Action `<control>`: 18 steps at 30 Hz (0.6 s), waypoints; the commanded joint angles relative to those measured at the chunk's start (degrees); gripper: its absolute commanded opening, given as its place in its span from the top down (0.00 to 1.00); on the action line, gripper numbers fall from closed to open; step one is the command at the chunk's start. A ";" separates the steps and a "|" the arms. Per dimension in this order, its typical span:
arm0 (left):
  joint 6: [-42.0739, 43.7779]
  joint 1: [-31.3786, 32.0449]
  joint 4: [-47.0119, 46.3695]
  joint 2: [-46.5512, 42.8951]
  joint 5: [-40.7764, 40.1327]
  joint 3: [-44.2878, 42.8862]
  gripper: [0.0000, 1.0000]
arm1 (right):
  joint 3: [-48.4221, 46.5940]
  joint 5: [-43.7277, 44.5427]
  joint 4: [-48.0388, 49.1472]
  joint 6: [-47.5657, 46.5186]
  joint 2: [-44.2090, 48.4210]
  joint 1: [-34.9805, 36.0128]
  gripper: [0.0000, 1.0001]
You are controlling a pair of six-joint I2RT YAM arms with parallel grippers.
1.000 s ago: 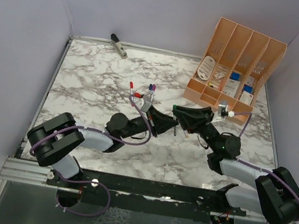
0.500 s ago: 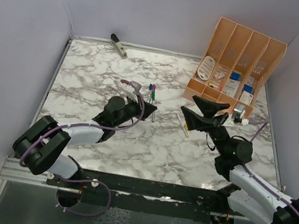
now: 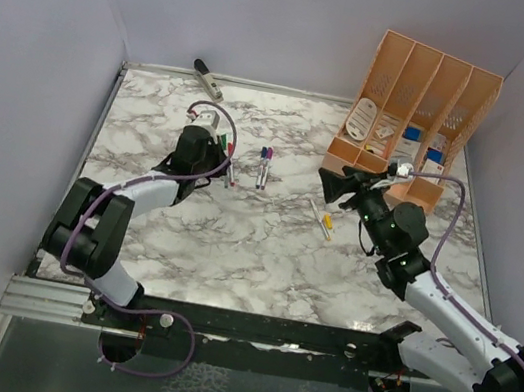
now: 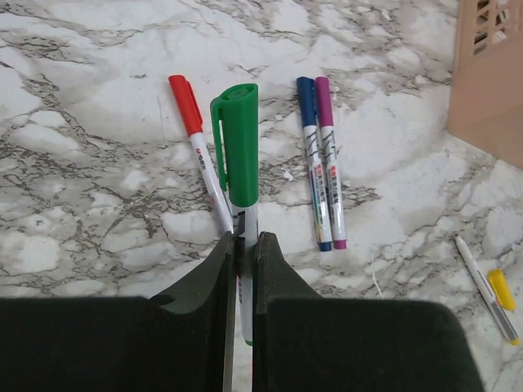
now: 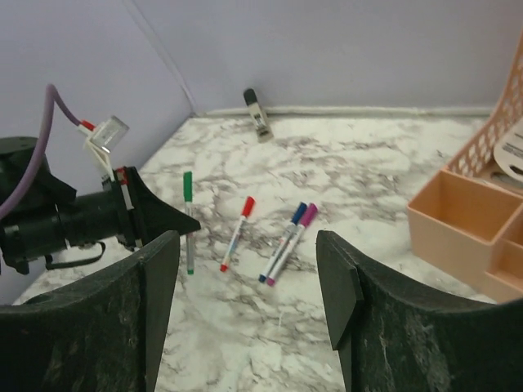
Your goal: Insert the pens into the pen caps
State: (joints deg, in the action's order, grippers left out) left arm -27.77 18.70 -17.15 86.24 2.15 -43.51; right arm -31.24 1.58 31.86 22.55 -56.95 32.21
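Pinching a slim green-capped pen [image 4: 243,163], the left gripper [image 4: 245,242] hangs over veined marble [image 4: 82,212]; the right gripper [image 5: 245,245] jaws stand spread.

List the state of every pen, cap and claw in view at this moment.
green pen: capped, gripped by left claw.
red pen: capped, lying on table.
blue pen: capped, lying on table.
purple pen: capped, lying on table.
yellow pen: uncapped, lying on table.
yellow cap: off, loose beside yellow pen.
left claw: shut on green pen.
right claw: open, empty.
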 commanded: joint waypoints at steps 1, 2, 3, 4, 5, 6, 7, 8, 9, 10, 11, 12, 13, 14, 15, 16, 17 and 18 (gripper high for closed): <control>-0.31 -1.12 0.05 6.83 5.93 -4.24 1.00 | -0.62 5.66 -7.72 -1.44 -0.13 0.23 0.34; -0.91 -1.11 -0.26 8.62 7.04 -5.52 1.00 | -0.72 5.91 -8.19 -1.52 -0.26 0.18 0.34; -1.38 -1.12 -0.64 10.19 8.32 -6.79 1.00 | -0.89 6.07 -8.76 -1.50 -0.34 0.18 0.34; -1.96 -1.08 -1.16 12.30 9.63 -7.93 0.99 | -0.92 6.26 -9.17 -1.46 -0.57 0.22 0.34; -2.30 -1.09 -1.77 14.07 10.64 -8.96 0.98 | -0.87 6.35 -9.52 -1.42 -0.75 0.22 0.34; -2.63 -1.12 -2.59 15.44 11.61 -9.80 0.97 | -0.70 6.32 -9.79 -1.44 -0.98 0.23 0.34; -2.85 -1.09 -3.56 16.40 12.30 -10.53 0.97 | -0.44 6.32 -9.87 -1.38 -1.05 0.20 0.34; -2.95 -1.05 -4.01 17.10 12.83 -11.30 0.97 | -0.08 6.26 -9.72 -1.18 -1.20 0.22 0.34; -3.09 -0.99 -4.26 17.63 12.95 -12.10 0.97 | 0.27 6.11 -9.52 -1.02 -1.28 0.23 0.34; -3.13 -1.01 -4.29 18.05 12.83 -12.83 0.97 | 0.64 6.00 -9.26 -0.77 -1.39 0.23 0.34; -3.26 -1.03 -4.30 18.54 12.68 -13.41 0.96 | 0.85 5.81 -9.21 -0.49 -1.57 0.23 0.34; -3.39 -1.03 -4.23 18.98 12.62 -14.02 0.96 | 1.10 5.68 -9.06 -0.35 -1.77 0.23 0.34; -3.55 -1.03 -4.29 19.54 12.60 -14.71 0.95 | 1.29 5.40 -8.89 -0.11 -1.97 0.23 0.34; -3.88 -1.03 -4.22 20.24 12.93 -15.32 0.94 | 1.47 5.15 -8.66 0.12 -2.28 0.23 0.34; -4.10 -1.03 -4.21 20.95 13.19 -15.91 0.93 | 1.67 4.92 -8.30 0.45 -2.56 0.18 0.34; -4.44 -0.99 -4.21 21.79 13.49 -16.47 0.92 | 1.85 4.63 -8.15 0.60 -2.82 0.22 0.34; -4.62 -0.98 -4.14 22.69 13.82 -16.97 0.89 | 1.88 4.46 -8.13 0.72 -3.15 0.22 0.34; -4.72 -1.03 -3.95 23.51 14.12 -17.52 0.85 | 1.89 4.43 -8.21 0.67 -3.37 0.23 0.34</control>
State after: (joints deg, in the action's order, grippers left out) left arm -31.05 17.54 -19.62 106.67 13.34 -58.61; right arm -30.22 5.82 23.51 22.44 -59.29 32.21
